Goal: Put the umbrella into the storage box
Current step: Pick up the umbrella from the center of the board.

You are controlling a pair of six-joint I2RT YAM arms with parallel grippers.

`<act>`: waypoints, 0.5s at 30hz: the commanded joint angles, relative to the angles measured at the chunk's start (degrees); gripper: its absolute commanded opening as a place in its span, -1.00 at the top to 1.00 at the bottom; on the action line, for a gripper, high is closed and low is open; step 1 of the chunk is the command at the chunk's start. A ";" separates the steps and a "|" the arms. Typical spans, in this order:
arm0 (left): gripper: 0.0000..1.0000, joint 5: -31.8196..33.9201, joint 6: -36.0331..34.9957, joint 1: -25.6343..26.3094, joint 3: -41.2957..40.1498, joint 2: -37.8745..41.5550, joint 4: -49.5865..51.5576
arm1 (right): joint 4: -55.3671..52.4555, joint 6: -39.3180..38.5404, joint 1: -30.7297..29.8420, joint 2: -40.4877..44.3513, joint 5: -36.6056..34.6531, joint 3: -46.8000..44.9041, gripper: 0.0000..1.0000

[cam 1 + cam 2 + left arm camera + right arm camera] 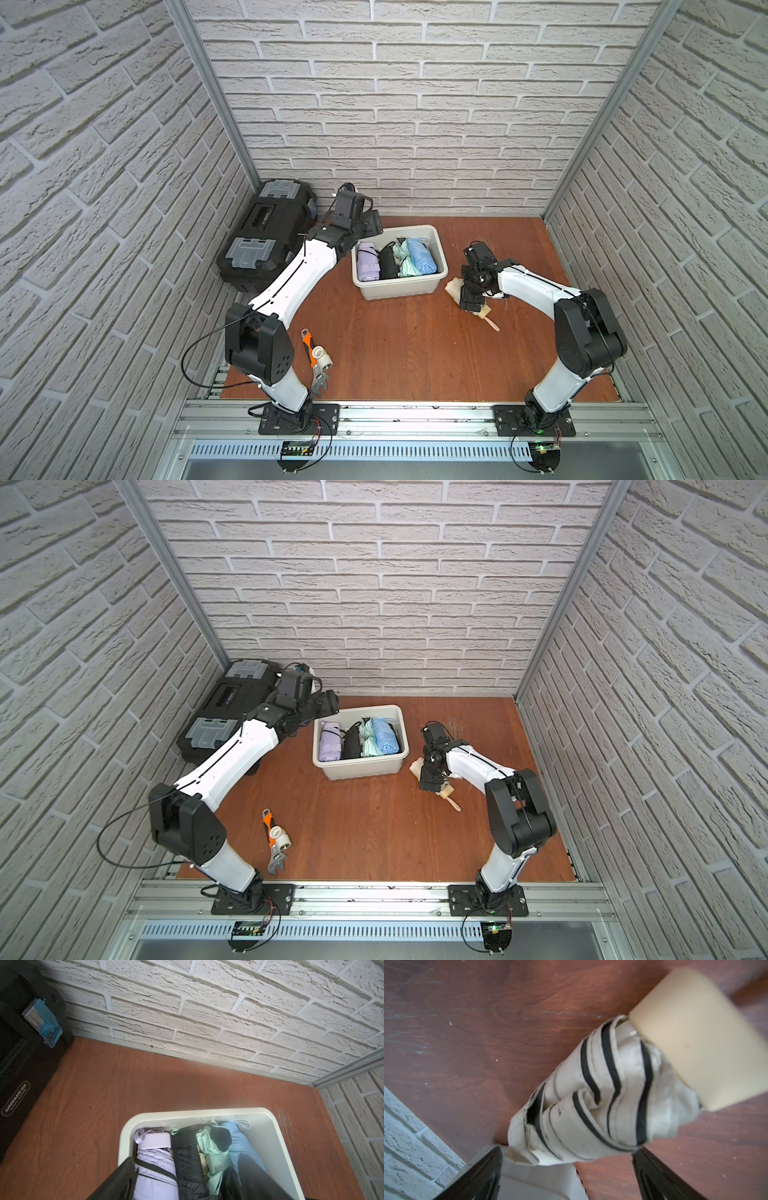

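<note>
Right gripper spread wide, straddling the cream folded umbrella on the table just beside the storage box. Left gripper apart, empty, above the box. Probably the grasping step; closing, then lifting over the rim, called for next.

White arm shells, black joints, thin black cables.

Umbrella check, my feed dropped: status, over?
Both tools open: left tool above storage box, right tool straddling cream umbrella on table. Box nearly packed.
</note>
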State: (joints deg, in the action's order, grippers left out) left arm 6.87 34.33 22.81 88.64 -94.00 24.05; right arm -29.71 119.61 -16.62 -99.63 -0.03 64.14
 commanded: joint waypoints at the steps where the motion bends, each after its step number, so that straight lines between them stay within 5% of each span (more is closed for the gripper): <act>1: -0.61 0.60 -0.93 -0.67 1.36 0.83 -0.59 | -0.08 12.38 -0.07 -1.42 -0.71 1.91 -0.99; 10: -0.61 0.77 -1.01 -1.01 1.61 0.59 0.20 | -8.55 9.12 2.02 -5.41 -0.69 5.29 -1.00; 15: -0.61 0.86 -0.71 -1.10 1.80 0.04 0.64 | -12.55 5.55 2.80 -5.18 -0.63 4.13 -0.77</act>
State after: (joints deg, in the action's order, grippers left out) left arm 7.20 34.17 22.17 88.66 -94.00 24.73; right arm -36.23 119.66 -14.44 -105.12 -0.10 68.84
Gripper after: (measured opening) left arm 0.805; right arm 0.896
